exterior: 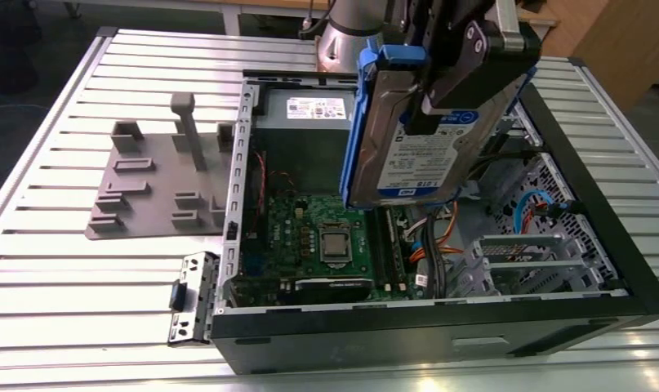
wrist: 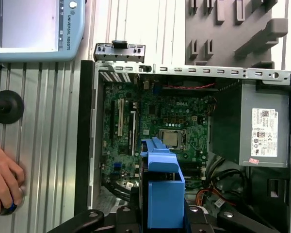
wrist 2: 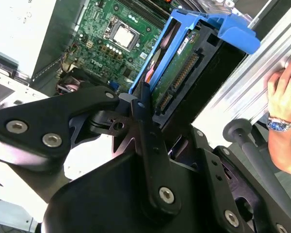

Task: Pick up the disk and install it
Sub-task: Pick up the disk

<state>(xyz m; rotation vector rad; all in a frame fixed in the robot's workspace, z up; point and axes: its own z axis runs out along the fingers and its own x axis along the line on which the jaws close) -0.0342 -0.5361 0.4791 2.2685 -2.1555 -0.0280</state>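
While the gripper (exterior: 436,104) clamps its fingers on the two flat faces of the disk (exterior: 414,159), we see the drive hanging in the air above the open computer case (exterior: 612,245), over the edge of the motherboard (exterior: 313,237). Its white-and-blue printed label faces the exterior camera. A white printed sticker also sits on the grey power supply (exterior: 307,110) just behind it.

Orange and blue cables (exterior: 443,233) lie in the case below the drive. On the slatted table (exterior: 46,245), a grey fixture plate (exterior: 155,180) and a loose black bracket (exterior: 193,298) lie outside the case. A person's hand (wrist 2: 283,94) rests on the table near a teach pendant (wrist: 34,26).

The disk stands on edge, its long axis nearly upright and leaning slightly, with the blue caddy's tab uppermost.
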